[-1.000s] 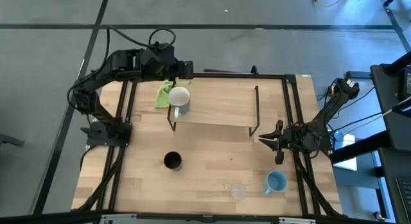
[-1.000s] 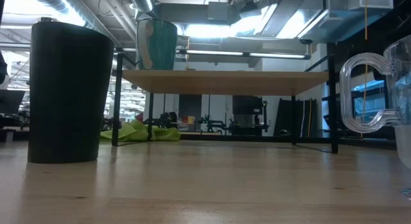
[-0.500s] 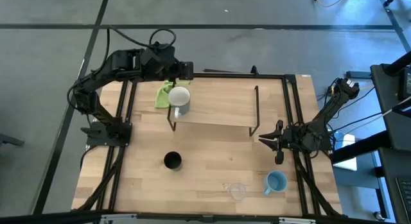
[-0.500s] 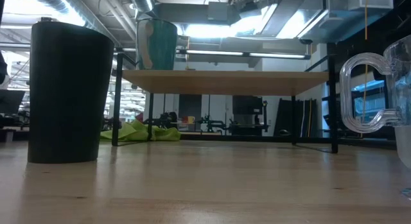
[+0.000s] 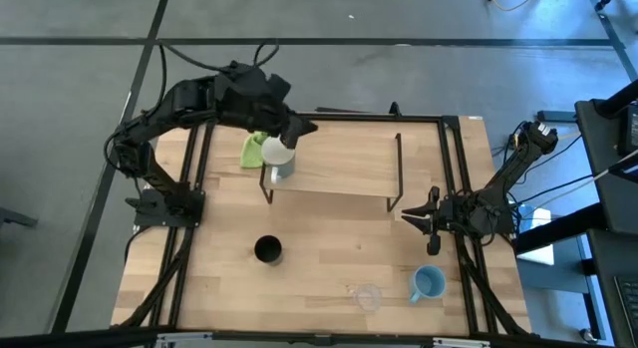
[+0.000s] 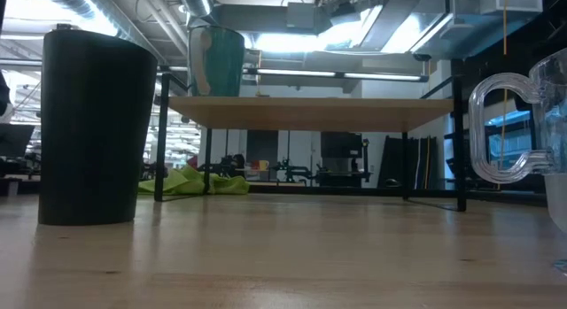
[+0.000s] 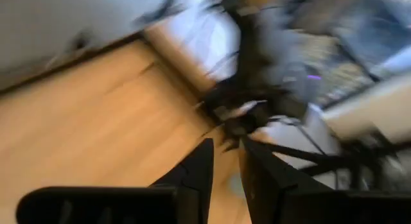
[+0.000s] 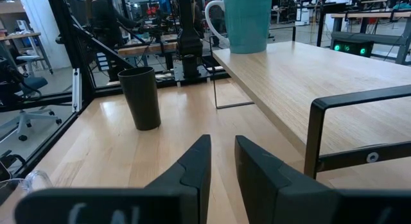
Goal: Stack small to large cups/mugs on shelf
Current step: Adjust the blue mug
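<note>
- My left gripper (image 5: 297, 131) hangs at the far left corner of the shelf (image 5: 344, 159), just beside the teal mug (image 5: 280, 155). Its fingers (image 7: 196, 172) stand slightly parted and hold nothing.
- My right gripper (image 5: 423, 219) waits near the table's (image 5: 329, 253) right edge, just off the shelf's right end. Its jaws show a narrow gap with nothing between them.
- The teal mug stands upright on the shelf's left end, a likely base for the stack.
- A green cloth (image 5: 254, 149) lies beside that mug, beyond the shelf's left edge.
- The black cup (image 5: 267, 250) stands on the table, nearer than the shelf and left of centre.
- The clear cup (image 5: 368, 297) and the blue mug (image 5: 429, 282) stand at the near right, not yet moved.
- I judge three vessels remain to be gathered.
</note>
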`<act>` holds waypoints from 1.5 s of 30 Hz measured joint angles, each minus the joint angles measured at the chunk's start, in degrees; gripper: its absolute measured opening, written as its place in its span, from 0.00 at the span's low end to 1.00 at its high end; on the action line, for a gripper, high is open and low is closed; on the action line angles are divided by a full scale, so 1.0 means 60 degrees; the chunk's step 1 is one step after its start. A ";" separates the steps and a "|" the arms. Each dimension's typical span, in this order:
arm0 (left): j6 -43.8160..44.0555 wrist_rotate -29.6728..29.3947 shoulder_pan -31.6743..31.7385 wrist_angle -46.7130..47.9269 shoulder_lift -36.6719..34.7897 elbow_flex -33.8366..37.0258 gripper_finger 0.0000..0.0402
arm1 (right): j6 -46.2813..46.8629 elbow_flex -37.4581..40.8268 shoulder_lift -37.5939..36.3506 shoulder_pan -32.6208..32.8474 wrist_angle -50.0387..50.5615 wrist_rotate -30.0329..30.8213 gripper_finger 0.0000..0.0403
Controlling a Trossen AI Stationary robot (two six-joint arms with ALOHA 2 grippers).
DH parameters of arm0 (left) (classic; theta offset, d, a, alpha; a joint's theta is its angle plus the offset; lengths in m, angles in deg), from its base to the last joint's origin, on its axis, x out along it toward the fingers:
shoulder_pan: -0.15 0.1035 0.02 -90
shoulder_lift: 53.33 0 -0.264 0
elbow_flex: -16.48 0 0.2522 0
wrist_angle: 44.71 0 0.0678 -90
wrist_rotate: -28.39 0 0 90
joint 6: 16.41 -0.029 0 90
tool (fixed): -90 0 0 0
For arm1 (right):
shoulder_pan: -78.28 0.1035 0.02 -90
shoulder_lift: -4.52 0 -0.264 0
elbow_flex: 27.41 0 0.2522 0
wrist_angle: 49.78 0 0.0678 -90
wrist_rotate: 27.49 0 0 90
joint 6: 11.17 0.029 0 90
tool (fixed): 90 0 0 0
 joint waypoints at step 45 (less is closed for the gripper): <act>-0.6628 1.2716 -0.2079 -0.5812 -0.1069 0.0004 0.19 | -0.0002 0.0000 0.0000 0.0002 0.0000 0.0004 0.18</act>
